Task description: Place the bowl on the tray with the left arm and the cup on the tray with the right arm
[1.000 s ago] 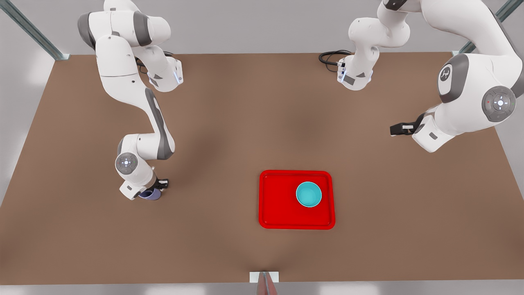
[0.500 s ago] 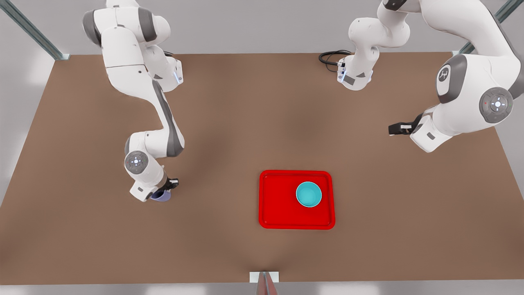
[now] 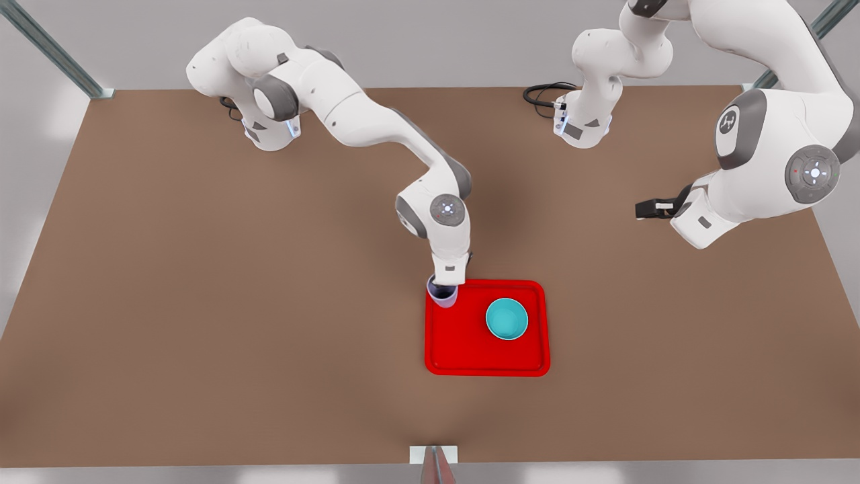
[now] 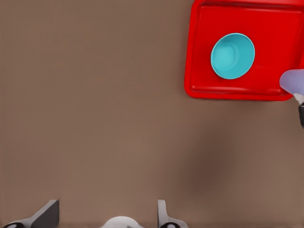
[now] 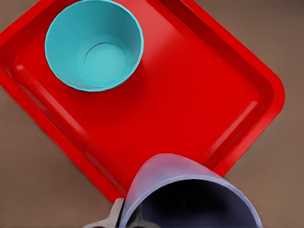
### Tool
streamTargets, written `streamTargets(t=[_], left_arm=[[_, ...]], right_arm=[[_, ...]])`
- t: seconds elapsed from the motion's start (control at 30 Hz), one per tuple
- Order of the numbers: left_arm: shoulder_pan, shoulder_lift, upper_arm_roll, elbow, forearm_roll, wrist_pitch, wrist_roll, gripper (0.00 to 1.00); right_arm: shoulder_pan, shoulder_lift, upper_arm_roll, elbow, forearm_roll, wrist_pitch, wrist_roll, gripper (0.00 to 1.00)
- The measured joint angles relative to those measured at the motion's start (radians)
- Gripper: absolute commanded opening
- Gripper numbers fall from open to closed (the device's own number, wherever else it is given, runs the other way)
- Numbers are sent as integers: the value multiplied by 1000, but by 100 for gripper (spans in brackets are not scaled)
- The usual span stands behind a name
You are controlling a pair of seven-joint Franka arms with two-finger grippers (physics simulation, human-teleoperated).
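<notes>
You will find the right gripper (image 3: 449, 279) clamped on the cup (image 3: 443, 294), holding it over the far left corner of the tray (image 3: 463, 349) as the front view shows it. The bowl (image 3: 506, 318) sits upright inside the tray. The left gripper (image 3: 646, 210) waits well apart over the table (image 3: 201, 336), its fingers (image 4: 47, 213) spread wide and holding nothing.

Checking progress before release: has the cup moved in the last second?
Yes. The cup, held in the right gripper, has travelled toward the front view's right, from bare table to the tray's far left corner, near the bowl.
</notes>
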Motion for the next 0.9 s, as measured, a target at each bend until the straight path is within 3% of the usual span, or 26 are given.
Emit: streamTargets(t=[0.4,0.47,0.63,0.9], left_arm=[[1,-1,0,0,0,-4,0,100],[1,-2,-1,0,0,-6,0,100],[1,-2,-2,0,0,-10,0,100],[6,5,-1,0,-8,-20,0,100]], right_arm=[[2,114,-7,66,38,168,23,21],[1,109,-6,66,32,170,34,100],[1,103,-8,65,-22,170,109,100],[1,67,-7,67,65,155,108,100]])
